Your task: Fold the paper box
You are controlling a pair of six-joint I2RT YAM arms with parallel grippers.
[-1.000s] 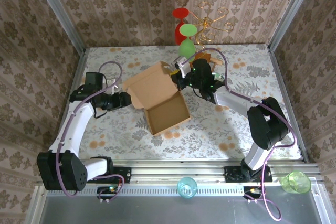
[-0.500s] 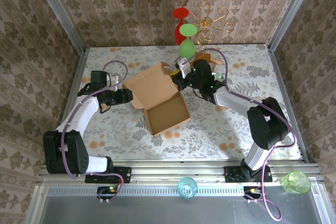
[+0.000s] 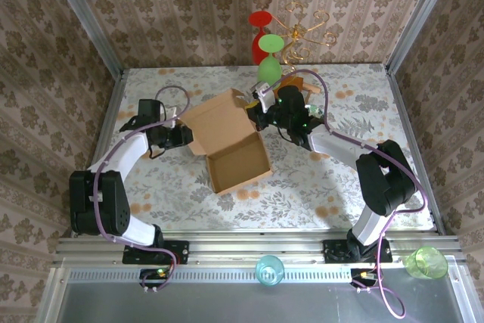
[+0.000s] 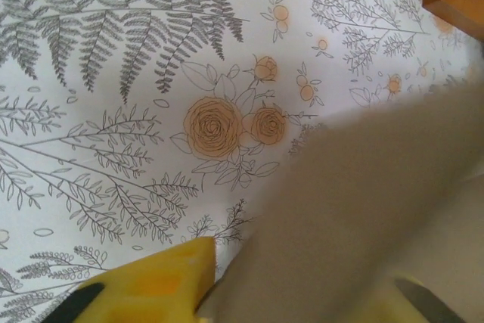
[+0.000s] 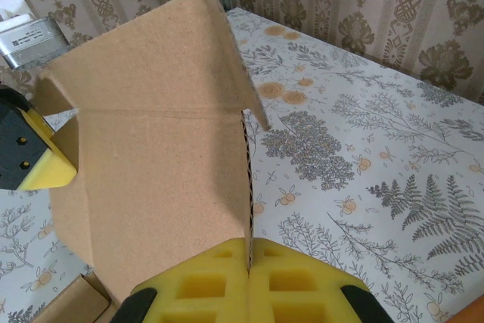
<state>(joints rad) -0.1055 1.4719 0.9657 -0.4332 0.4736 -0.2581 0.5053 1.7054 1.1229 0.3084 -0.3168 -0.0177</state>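
- Mid-counter (image 3: 318,179) sits the paper box (image 3: 227,135), and it's only partway there: the tray looks formed, walls up, but the lid panel stands raised and its side flaps hang loose.
- The right tool (image 5: 248,264) has its yellow pads pinched together on the lid's side edge, clamped on the cardboard.
- The left tool (image 3: 184,136) is right at the box's left flap. It's partly apart; whether it's closing I cannot tell.
- Left to do, by my read: tuck the flaps, bring the lid down, close it.
- The tray has nothing in it. A teal cup (image 3: 269,269) and a green cup (image 3: 428,262) stand on the near ledge, too small to show any contents.
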